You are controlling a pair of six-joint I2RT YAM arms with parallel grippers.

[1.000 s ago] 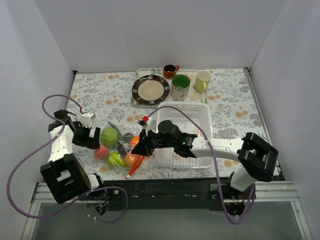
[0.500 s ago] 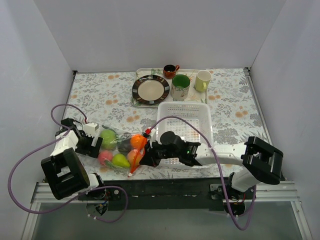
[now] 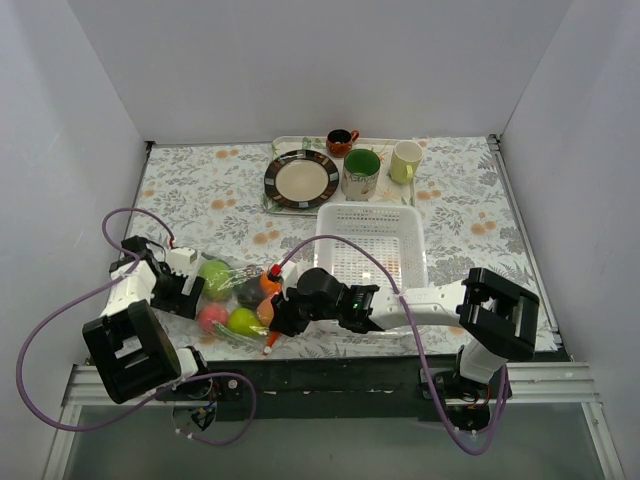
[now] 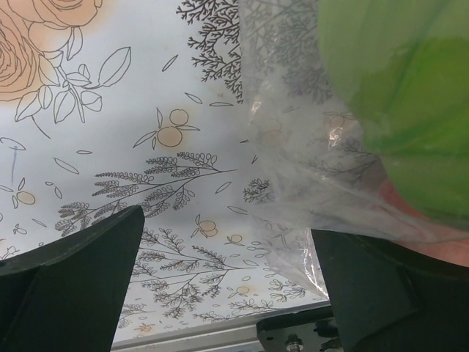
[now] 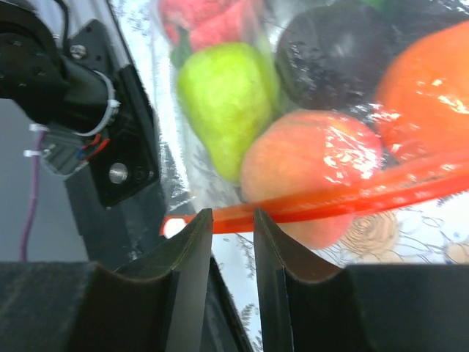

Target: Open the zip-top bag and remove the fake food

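The zip-top bag point(image 3: 229, 300) lies near the table's front left, holding the fake food: green apple point(image 3: 215, 275), pear point(image 3: 243, 321), pink peach point(image 3: 209, 316), dark piece point(image 3: 250, 291) and orange point(image 3: 270, 284). Its orange-red zip strip point(image 3: 268, 336) runs along the right edge. My right gripper point(image 3: 276, 317) is at that strip. In the right wrist view its jaws stand a narrow gap apart point(image 5: 233, 214), and the strip point(image 5: 352, 202) crosses just beyond the tips. My left gripper point(image 3: 187, 291) is open at the bag's left edge. In the left wrist view point(image 4: 227, 220) the bag's corner point(image 4: 308, 176) lies by its right finger.
A white lattice basket point(image 3: 400, 222) stands just right of the bag, under my right arm. At the back, a tray holds a plate point(image 3: 302, 180), a green mug point(image 3: 361, 173), a yellow mug point(image 3: 405, 160) and a small brown cup point(image 3: 341, 141). The table's front edge is close to the bag.
My right gripper has moved down and toward the front edge along the zip strip. The bag's raised right end has come down. My left gripper shifted slightly nearer and has held since.
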